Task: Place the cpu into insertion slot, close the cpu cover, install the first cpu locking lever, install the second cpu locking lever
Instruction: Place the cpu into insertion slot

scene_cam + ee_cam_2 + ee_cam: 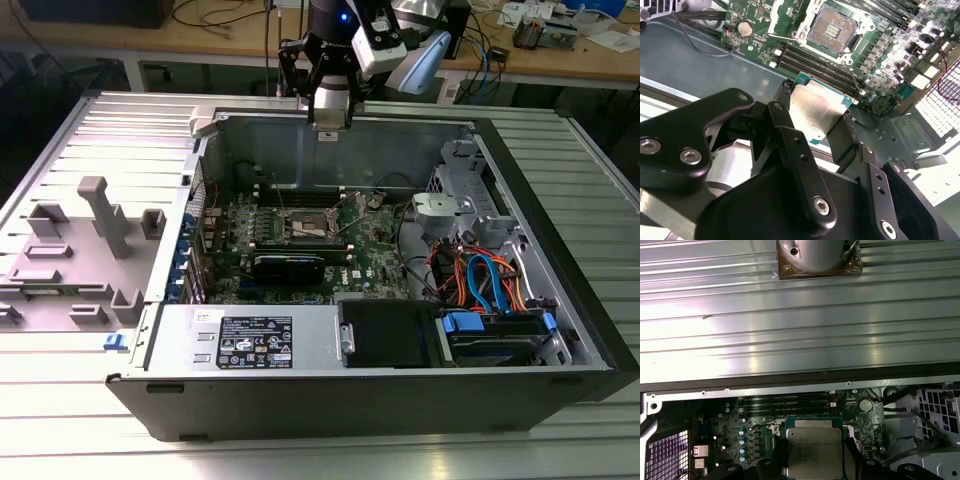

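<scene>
My gripper (816,109) is shut on the cpu (815,102), a flat square chip with a silvery top, gripped by two opposite edges between the black fingers (785,92). In the first wrist view the cpu (813,452) hangs over the motherboard's edge. In the exterior view the gripper (327,127) hovers above the far wall of the open computer case, well above the board. The insertion slot (832,31) lies uncovered, its dark centre showing inside a silvery rim, and sits mid-board (300,228). Thin metal levers (856,75) stand beside it. I cannot make out the cpu cover.
Long black memory slots (810,62) run between the held chip and the socket. A black card (288,267), a power supply (250,340) and bundled cables (480,275) fill the case (400,135). A grey fixture tray (80,250) sits at the exterior view's left.
</scene>
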`<state>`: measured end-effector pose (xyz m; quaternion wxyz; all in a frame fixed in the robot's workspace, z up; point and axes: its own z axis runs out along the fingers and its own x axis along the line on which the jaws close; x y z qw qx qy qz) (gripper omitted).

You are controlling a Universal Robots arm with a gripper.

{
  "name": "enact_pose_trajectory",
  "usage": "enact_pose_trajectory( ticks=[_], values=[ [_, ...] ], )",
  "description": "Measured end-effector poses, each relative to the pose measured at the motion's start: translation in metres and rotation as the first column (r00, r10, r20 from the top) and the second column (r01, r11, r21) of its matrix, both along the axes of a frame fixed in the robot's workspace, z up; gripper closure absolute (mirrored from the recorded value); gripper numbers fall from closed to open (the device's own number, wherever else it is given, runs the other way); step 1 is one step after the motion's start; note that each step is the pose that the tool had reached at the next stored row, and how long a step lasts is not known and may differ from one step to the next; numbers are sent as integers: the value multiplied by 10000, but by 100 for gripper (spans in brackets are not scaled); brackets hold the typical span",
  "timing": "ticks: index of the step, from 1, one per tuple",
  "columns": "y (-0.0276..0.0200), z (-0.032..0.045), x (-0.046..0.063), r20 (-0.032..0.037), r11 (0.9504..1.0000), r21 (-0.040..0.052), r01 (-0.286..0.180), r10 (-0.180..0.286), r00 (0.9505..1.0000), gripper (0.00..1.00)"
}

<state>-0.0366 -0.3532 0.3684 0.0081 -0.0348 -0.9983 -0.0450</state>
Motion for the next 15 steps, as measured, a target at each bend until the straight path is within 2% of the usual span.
enact_pose_trajectory(
  ticks=[5, 8, 12, 13, 15],
  values=[
    [0, 0, 0, 0, 10000, -1, 14, -14, 10000, 46],
    [0, -4, 0, 0, 9984, -2, 568, -568, 9984, 46],
    [-36, -8, 0, 0, 9979, 0, 641, -641, 9979, 46],
    [-62, -10, 0, 1, 9979, 0, 640, -640, 9979, 46],
    [-82, -13, -1, 1, 9979, 1, 642, -642, 9979, 46]
  ],
)
